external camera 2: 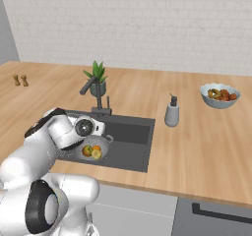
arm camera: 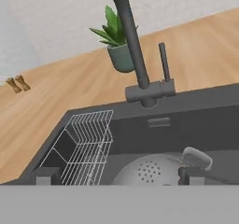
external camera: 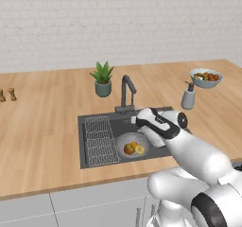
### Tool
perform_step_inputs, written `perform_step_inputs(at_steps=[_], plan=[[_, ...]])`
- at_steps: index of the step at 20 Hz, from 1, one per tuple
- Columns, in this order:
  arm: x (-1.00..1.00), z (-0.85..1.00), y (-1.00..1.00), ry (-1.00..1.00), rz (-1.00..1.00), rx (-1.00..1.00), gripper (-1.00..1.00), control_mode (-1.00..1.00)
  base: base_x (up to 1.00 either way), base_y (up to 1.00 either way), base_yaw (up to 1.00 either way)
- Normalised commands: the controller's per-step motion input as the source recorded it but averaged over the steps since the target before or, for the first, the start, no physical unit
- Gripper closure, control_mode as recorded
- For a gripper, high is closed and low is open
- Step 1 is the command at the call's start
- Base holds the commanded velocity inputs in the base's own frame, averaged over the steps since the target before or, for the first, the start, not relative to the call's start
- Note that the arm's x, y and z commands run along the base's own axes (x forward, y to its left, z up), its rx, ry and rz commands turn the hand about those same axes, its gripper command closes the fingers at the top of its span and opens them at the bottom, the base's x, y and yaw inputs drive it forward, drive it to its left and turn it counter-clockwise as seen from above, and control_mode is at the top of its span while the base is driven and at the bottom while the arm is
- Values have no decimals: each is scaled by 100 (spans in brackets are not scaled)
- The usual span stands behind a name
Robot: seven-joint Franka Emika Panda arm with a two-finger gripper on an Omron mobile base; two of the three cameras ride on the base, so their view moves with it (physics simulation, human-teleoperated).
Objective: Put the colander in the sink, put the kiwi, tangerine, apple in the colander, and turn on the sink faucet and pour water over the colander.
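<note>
Looking from the left base view, the colander (external camera: 133, 145) sits low in the sink (external camera: 94, 160) beside the wire rack (external camera: 100, 141), holding apple (external camera: 128, 149), tangerine (external camera: 134, 144) and kiwi (external camera: 140, 149), so water can fall on them. From the right base view, the faucet (external camera 2: 96, 93) stands at the back rim, its spout pointing toward the colander. The hand view shows the gripper (arm camera: 116, 176) released, empty, with clear room up to the lever (arm camera: 164, 62).
</note>
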Motion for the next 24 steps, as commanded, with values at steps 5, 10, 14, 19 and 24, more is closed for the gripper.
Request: perform_step_inputs(at_steps=[5, 10, 14, 19, 24], plan=[[-1, 87, -12, -16, 0, 0, -100, -100, 0, 0, 0], [0, 21, -69, -29, 7, 2, -100, -100, 0, 0, 0], [-1, 10, -74, -42, 11, 0, -100, -100, 0, 0, 0], [-3, 1, -31, -47, 2, -8, -100, -100, 0, 0, 0], [0, 0, 0, -28, 0, -16, -100, -100, 0, 0, 0]])
